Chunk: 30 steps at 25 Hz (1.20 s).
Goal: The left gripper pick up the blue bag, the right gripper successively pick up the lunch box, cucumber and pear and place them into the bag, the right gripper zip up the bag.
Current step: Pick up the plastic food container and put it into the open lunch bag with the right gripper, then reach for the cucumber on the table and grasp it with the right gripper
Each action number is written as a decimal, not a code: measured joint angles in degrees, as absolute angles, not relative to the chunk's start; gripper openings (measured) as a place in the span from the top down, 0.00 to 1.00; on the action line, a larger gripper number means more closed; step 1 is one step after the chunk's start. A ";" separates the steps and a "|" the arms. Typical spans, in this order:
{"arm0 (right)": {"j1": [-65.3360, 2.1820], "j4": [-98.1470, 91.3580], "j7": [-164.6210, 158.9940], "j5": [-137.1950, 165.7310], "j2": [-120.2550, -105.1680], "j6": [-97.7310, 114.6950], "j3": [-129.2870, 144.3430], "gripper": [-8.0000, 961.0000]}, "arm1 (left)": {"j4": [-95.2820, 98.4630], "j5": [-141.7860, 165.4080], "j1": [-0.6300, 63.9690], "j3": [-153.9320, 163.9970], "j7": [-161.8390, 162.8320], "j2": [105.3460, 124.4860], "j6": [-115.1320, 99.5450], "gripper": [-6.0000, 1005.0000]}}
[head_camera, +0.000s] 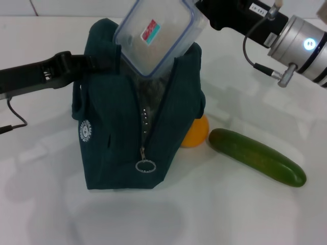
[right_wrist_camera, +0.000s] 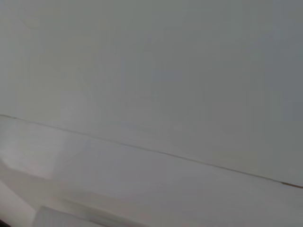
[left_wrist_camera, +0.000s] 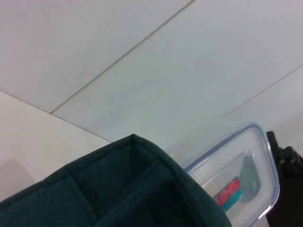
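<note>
1. While the left gripper (head_camera: 82, 64) reaches in from the left edge of the head view, its tip sits at the bag's upper left rim; fingers are hidden against the dark fabric, so cannot tell if they pinch it.
2. Blue bag (head_camera: 117, 138) stands upright on the white table (head_camera: 245, 214), zipper undone, mouth open at the top, ring pull (head_camera: 145, 166) hanging low on the front.
3. Lunch box (head_camera: 156, 35) is tilted, lower end inside the bag's mouth, upper end sticking out toward the right arm. Left wrist view shows the same box (left_wrist_camera: 236, 182) just past the bag's rim (left_wrist_camera: 142, 156).
4. Pear (head_camera: 196, 133) sits on the table touching the bag's right side, partly hidden by it.
5. Cucumber (head_camera: 258, 155) lies diagonally just right of the pear.
6. Right gripper (head_camera: 202, 7) comes in from the upper right, at the box's top end; fingers clamped on the lunch box.
</note>
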<state>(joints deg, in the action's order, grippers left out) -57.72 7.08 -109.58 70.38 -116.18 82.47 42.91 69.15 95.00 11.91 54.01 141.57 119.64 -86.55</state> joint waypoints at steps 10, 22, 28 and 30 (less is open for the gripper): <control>-59.75 8.03 -108.72 75.42 -116.19 79.84 42.92 0.89 | 66.86 94.91 12.68 53.52 139.81 119.56 -86.49 0.95; -60.56 7.86 -108.02 77.78 -116.19 79.97 42.89 0.88 | 65.90 94.81 12.92 53.38 139.21 119.44 -86.12 0.95; -59.86 6.86 -106.50 77.60 -116.19 81.36 42.89 0.68 | 65.71 94.99 12.91 52.76 138.74 119.44 -86.04 0.95; -59.31 5.63 -105.47 77.45 -116.20 82.53 42.90 0.59 | 65.15 94.95 12.93 52.31 138.21 119.43 -86.04 0.95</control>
